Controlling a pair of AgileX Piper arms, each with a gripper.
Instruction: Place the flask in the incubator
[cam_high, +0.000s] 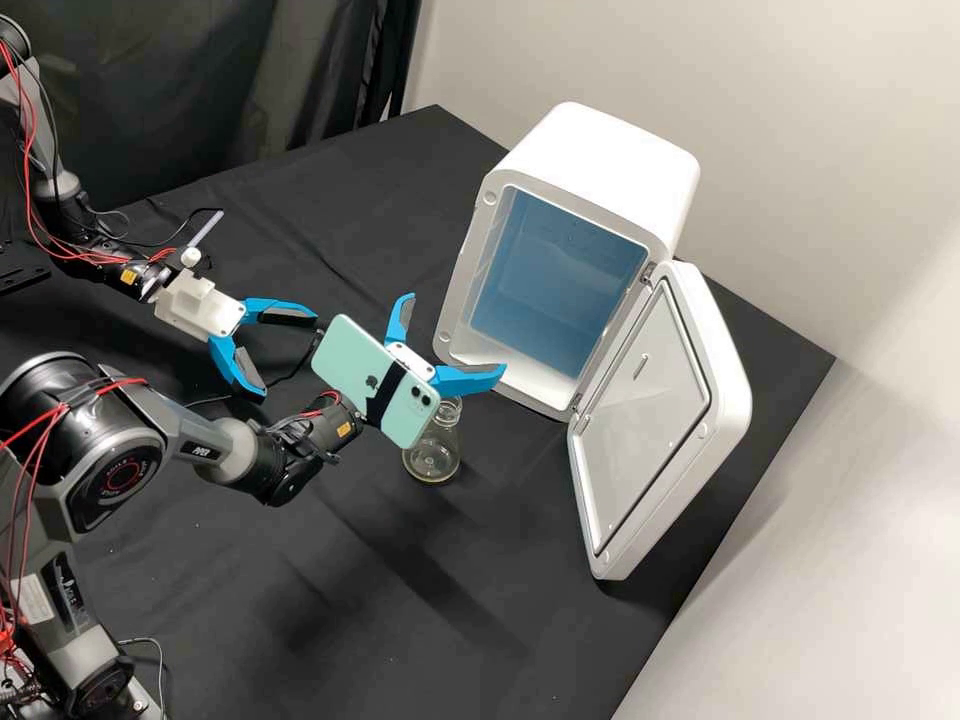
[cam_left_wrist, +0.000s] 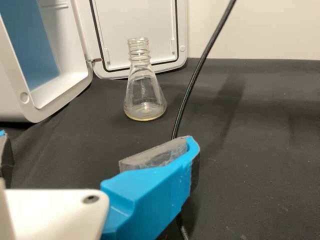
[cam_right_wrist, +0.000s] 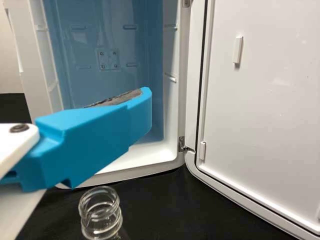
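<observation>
The task is at an early stage: the flask stands upright on the black bench, just below the middle of the high view, and nothing holds it yet. It is clear glass, uncapped, with a thin yellowish residue at its base. The incubator sits to the upper right of it with its door swung fully open toward the lower right, so the blue chamber is exposed and appears to have nothing inside; the opening step seems done. The right gripper hangs directly over the flask's threaded neck, its blue fingers spread wide and apart from the glass, with a mint-green phone strapped to its wrist. The left gripper sits to the left of centre, well apart from the flask, its fingers also spread and carrying nothing. What is left, judging from this layout, is nearly everything that matters: lowering around the neck, closing on it, lifting, carrying the flask through the open doorway, and setting it upright on the chamber floor.
</observation>
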